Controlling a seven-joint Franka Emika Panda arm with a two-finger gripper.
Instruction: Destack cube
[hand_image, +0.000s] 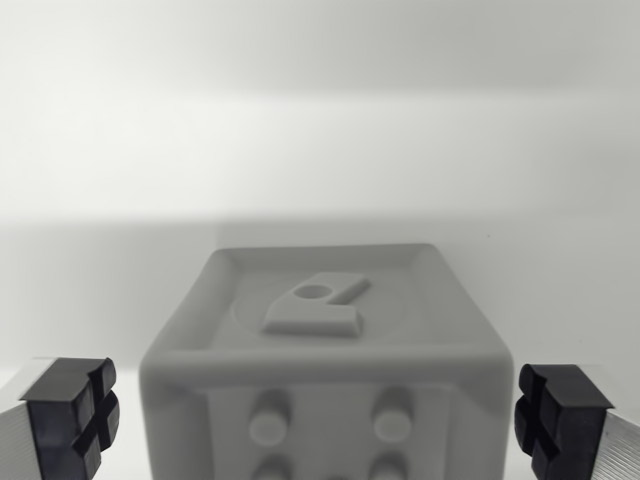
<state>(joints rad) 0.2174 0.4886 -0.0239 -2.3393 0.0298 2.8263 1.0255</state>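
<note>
A pale grey cube (325, 345) fills the lower middle of the wrist view. One side face has a raised rim and an embossed figure with a small hole; the face toward me carries round studs. My gripper (320, 420) is open, its two black-padded fingertips (70, 415) standing apart on either side of the cube's top, neither touching it. The cube rests on the white surface, and I cannot see a second cube.
A plain white surface lies behind the cube, with a soft shadow band across the middle.
</note>
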